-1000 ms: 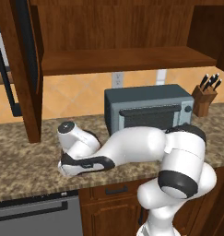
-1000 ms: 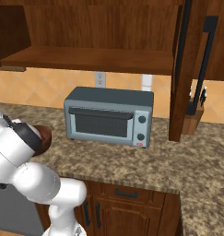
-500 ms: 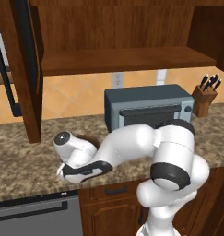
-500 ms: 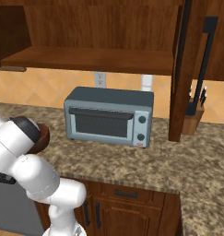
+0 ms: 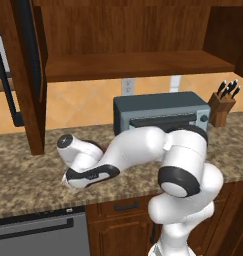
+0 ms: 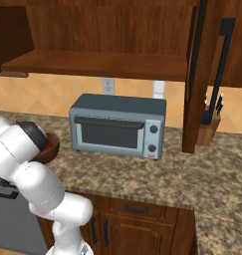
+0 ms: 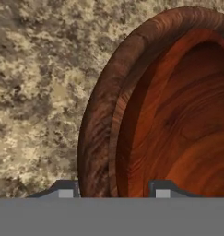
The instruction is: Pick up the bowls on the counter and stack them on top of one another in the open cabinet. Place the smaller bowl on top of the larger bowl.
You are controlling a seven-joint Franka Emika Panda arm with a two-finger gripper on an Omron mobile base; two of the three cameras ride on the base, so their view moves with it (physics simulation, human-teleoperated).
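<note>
Now I am at the first pick: my claw (image 7: 113, 190) is down low over the desk (image 7: 35, 92), its two tips spread either side of a bowl's (image 7: 168, 110) thick rim, one outside the wall and one inside, not yet pinching. Which of the two bowls this is I cannot tell from so close; in the right base view a reddish-brown bowl (image 6: 51, 148) peeks out behind my elbow, left of the toaster oven (image 6: 117, 124). Next, I judge, the tips must press on the rim, then lift straight up before any swing. The cabinet (image 5: 133, 65) shelf is bare and wide, with good room above it, but its front edge and the door post (image 5: 30, 80) stand close to my wrist's path. The oven sits just right of my forearm, so I would carry the bowl up, then rightward.
</note>
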